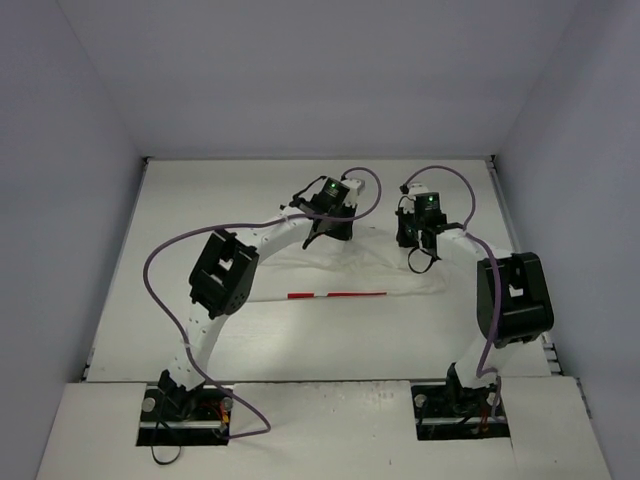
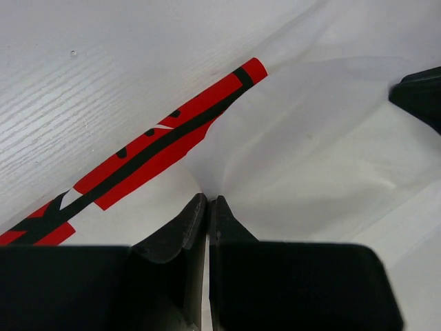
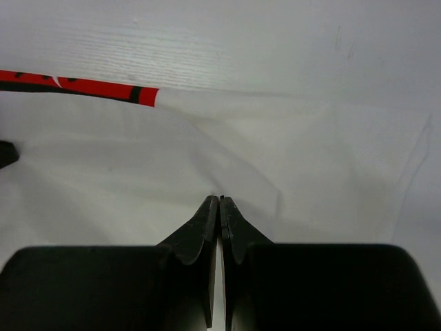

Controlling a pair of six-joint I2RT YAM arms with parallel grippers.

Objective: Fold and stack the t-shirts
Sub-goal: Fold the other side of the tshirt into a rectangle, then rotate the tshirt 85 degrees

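White shirt (image 1: 370, 272) lies on the table (image 1: 200, 200); left fingers (image 2: 189, 222) and right fingers (image 3: 204, 222) each pinch its cloth.

Soft, matt white cloth t-shirt with a red print (image 2: 310, 158); white tabletop (image 2: 103, 69) shows fine, matt wood grain

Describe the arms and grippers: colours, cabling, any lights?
Both arms have white links with bulky black joint housings: left arm, right arm. A purple cable loops along each, and a green light glows at each wrist. The left gripper and right gripper have matte black, wedge-shaped fingers tapering to thin tips.
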